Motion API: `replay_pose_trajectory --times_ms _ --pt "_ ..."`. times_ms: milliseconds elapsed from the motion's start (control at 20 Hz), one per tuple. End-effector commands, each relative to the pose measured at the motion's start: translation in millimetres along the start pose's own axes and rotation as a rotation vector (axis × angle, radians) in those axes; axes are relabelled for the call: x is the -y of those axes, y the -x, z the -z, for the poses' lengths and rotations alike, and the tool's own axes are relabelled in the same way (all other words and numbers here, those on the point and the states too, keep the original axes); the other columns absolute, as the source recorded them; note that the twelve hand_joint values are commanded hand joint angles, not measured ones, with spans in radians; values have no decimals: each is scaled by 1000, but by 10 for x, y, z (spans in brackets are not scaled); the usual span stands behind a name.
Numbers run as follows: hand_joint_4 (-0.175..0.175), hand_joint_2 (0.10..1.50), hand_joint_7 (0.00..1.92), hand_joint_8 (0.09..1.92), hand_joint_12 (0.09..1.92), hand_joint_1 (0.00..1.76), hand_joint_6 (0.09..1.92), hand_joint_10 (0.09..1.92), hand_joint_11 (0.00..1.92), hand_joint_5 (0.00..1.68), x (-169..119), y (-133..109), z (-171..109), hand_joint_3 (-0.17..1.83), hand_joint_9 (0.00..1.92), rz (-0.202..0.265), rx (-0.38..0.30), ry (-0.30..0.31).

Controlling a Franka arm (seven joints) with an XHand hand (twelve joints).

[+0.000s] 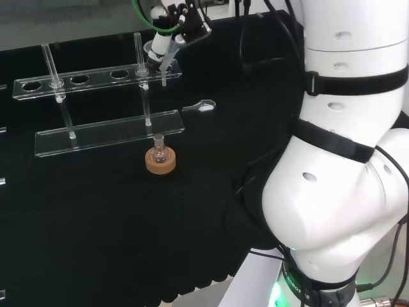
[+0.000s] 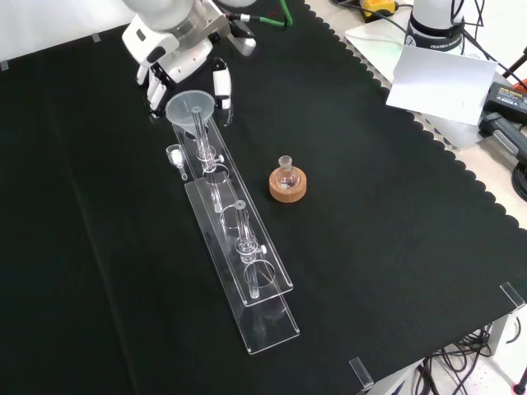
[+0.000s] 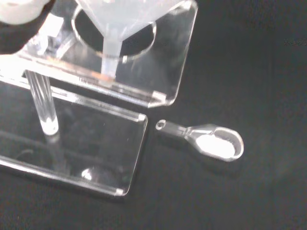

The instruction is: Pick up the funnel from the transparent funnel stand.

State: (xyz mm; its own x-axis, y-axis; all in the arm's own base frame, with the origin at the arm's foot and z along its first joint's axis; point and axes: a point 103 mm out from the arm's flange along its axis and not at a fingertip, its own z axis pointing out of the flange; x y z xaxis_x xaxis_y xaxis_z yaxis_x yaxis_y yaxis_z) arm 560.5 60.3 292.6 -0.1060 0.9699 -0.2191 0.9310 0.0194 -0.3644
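The clear funnel (image 1: 159, 54) hangs tilted at the right end of the transparent stand's upper shelf (image 1: 96, 79) in the head view. The black and white hand (image 1: 171, 25) is curled round its cone. From the front, the funnel's round rim (image 2: 191, 104) sits between the fingers (image 2: 221, 85) at the stand's far end (image 2: 210, 156). Its stem (image 3: 111, 57) points down at the end hole of the shelf (image 3: 165, 72); I cannot tell whether the tip is inside the hole. A blurred white part of the hand (image 3: 19, 9) shows in the wrist view.
A small glass flask on a cork ring (image 1: 160, 160) stands just in front of the stand's base plate (image 1: 108, 132). A clear spoon with white powder (image 3: 216, 144) lies on the cloth beside the stand's end. The arm's white links (image 1: 345, 160) rise at the right.
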Motion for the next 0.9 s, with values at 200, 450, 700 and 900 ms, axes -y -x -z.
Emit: replay_pose_trajectory --times_ms 200,450,700,900 --pt "15 706 767 675 1289 828 768 462 652 850 528 -17 615 568 1016 -88 66 107" --pt "15 705 771 674 1283 829 773 458 660 849 846 -80 697 573 1022 -111 85 112" --pt "13 704 772 674 1279 829 774 454 662 839 1172 -167 670 577 1025 -113 104 116" --pt "11 705 772 674 1276 829 774 452 661 822 1395 -202 613 580 1025 -128 89 121"
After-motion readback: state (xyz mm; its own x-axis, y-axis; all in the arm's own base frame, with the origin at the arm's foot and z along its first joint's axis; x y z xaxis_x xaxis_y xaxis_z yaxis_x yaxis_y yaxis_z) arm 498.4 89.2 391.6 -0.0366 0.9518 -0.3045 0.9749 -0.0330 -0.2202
